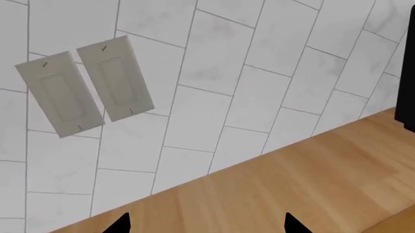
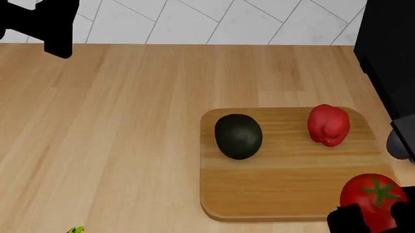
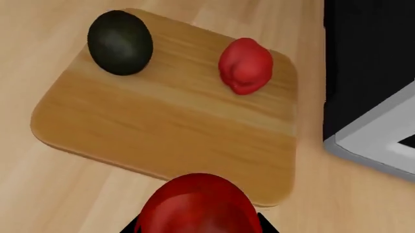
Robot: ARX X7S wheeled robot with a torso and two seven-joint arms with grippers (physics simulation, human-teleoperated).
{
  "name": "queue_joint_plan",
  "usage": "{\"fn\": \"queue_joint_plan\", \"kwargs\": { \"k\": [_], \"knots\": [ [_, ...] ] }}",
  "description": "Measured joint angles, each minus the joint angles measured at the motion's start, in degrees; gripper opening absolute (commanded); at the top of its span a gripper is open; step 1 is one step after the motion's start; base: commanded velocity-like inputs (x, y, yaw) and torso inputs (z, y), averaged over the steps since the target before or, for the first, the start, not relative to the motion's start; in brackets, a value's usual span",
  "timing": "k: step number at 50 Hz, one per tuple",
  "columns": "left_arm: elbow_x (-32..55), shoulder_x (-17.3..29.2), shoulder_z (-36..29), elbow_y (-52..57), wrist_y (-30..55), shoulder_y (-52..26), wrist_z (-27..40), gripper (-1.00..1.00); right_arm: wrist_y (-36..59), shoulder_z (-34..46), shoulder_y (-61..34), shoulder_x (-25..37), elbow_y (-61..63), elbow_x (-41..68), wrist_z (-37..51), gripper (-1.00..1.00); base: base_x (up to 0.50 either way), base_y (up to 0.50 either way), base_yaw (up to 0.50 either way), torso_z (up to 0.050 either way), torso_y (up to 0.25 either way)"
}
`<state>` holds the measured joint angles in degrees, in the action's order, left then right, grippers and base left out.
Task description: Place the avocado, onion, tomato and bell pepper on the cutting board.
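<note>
At the far left of the head view, the left gripper (image 1: 204, 225) hovers high near the tiled wall, its two dark fingertips spread apart around nothing. On the wooden counter sits the cutting board (image 2: 285, 194), with the avocado (image 2: 238, 136) on its left part and the bell pepper (image 2: 328, 124) near its far right corner. At the right, the right gripper (image 2: 363, 221) is clamped on the tomato (image 2: 374, 199) above the board's near right corner; it would do best to carry it inward over bare wood, lower it, then release; the onion is not in view.

Near-black avocado (image 2: 238, 136), red bell pepper (image 2: 328, 124), glossy red tomato (image 2: 374, 199).
</note>
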<state>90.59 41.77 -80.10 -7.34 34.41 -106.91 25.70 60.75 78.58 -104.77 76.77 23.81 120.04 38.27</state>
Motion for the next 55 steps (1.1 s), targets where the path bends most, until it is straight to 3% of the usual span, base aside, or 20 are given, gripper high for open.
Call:
{"fn": "queue_joint_plan", "kwargs": {
  "k": [29, 55],
  "knots": [
    [-0.56, 0.04, 0.24, -0.87, 0.30, 0.16, -0.51, 1.00, -5.84, 1.82, 5.63, -12.55, -16.44, -13.36, -7.97, -1.00, 0.00, 0.00, 0.00, 0.000, 0.000],
    [-0.73, 0.65, 0.52, -0.39, 0.50, 0.69, -0.15, 1.00, -12.48, 3.37, 12.39, -16.72, -23.38, -19.23, -10.06, -1.00, 0.00, 0.00, 0.00, 0.000, 0.000]
  ]
}}
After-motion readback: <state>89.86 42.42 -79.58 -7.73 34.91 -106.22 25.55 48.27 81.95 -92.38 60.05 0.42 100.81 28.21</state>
